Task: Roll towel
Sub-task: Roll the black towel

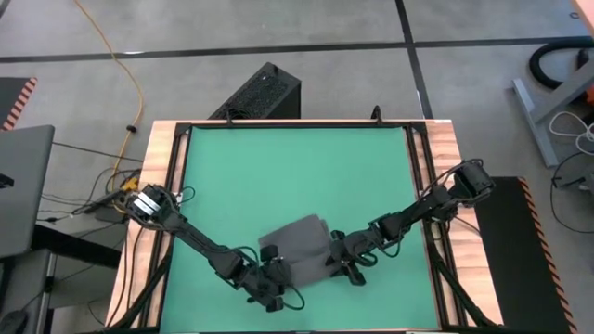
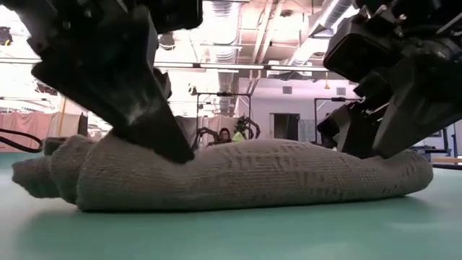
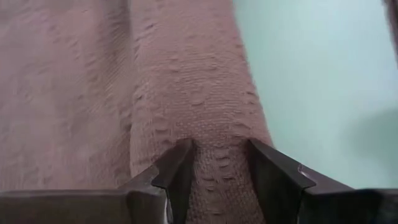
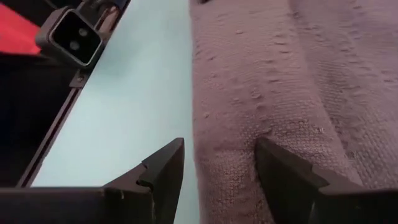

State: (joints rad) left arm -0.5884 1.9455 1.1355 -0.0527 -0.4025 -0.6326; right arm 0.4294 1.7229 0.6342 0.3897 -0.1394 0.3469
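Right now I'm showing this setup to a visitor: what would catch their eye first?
The grey towel, bunched into a thick roll near the front edge of the teal mat. Both arms converge on it: the left hand has its fingers part open on a fold, and the right hand straddles the roll's edge, fingers apart.

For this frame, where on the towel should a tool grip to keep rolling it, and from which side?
Probably the rolled fold along the towel's near edge, coming from above with fingers straddling it. That fold stands as a raised ridge on the green mat. The left tool already has it between its fingers; the right tool has one finger on the mat beside the same ridge.
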